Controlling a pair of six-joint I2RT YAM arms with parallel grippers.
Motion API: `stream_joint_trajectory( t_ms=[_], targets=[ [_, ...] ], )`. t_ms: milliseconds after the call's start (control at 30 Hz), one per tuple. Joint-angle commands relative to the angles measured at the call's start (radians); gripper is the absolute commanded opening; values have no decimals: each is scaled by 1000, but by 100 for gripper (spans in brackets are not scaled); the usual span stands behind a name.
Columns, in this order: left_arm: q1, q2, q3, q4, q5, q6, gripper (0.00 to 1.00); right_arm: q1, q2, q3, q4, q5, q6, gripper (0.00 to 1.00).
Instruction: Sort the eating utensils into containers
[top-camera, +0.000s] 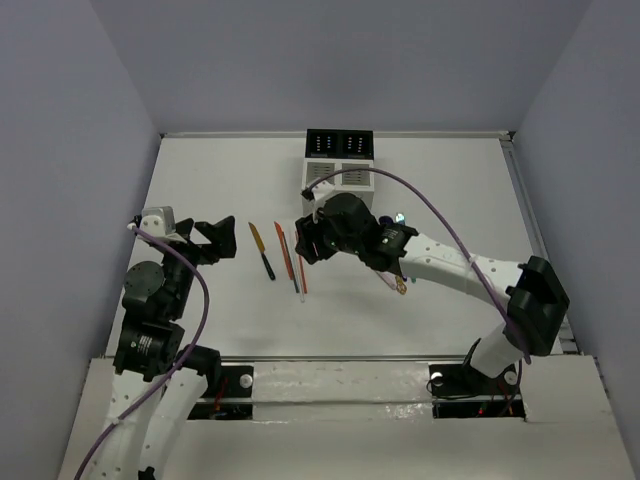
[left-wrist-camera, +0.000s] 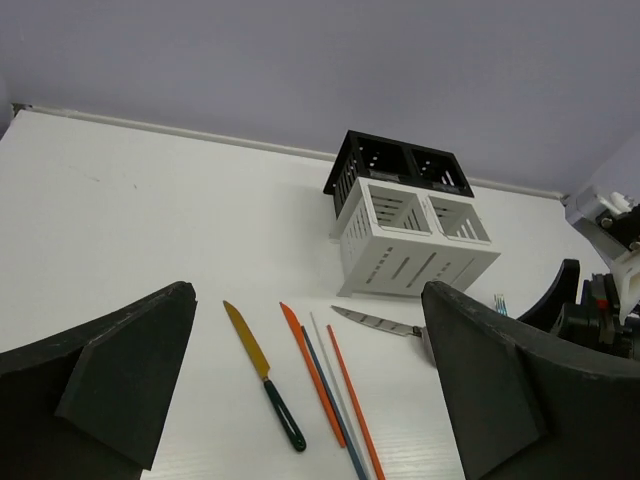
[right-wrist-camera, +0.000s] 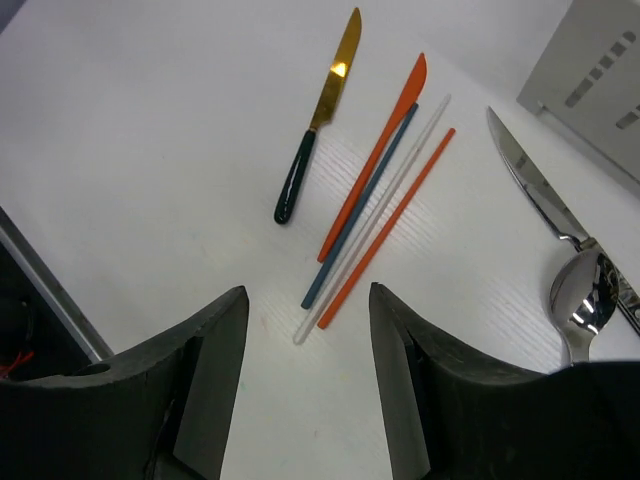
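White table (top-camera: 200, 180), lavender walls, nothing else around. Caddy (top-camera: 338, 180) sits at the far middle, and no utensil shows in the compartments I can see. Utensils lie flat in front of it: yellow knife (right-wrist-camera: 322, 110) on its own, chopsticks (right-wrist-camera: 385, 205) in a tight bundle just beside it, silver knife (right-wrist-camera: 530, 180) and spoon (right-wrist-camera: 583, 295) near the caddy.

Right gripper (right-wrist-camera: 308, 300) hovers over the near ends of the chopsticks, jaws apart, holding nothing. Left gripper (left-wrist-camera: 308, 295) is also spread wide and empty, off to the side and facing the same pile.

Risks as I judge them:
- The sticks touch, so a pinch may take several or flick the rest away.
- They are thin and flat on the table, so the fingers may scrape and slip off.
- The caddy looks light, and a long stick dropped in at a tilt could tip or shove it.
- Both arms aim at one patch, so a clash is possible.
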Motion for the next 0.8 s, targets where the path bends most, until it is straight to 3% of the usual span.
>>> stream_joint_trajectory(
  t_ms=[0, 567, 767],
  targets=[
    [4, 2, 40, 21, -42, -10, 99, 23, 50, 99, 15, 30, -13, 59],
    [4, -24, 69, -30, -264, -64, 99, 103, 403, 407, -136, 94, -31, 58],
    [4, -28, 65, -28, -268, -71, 99, 132, 549, 537, -203, 151, -36, 55]
  ],
)
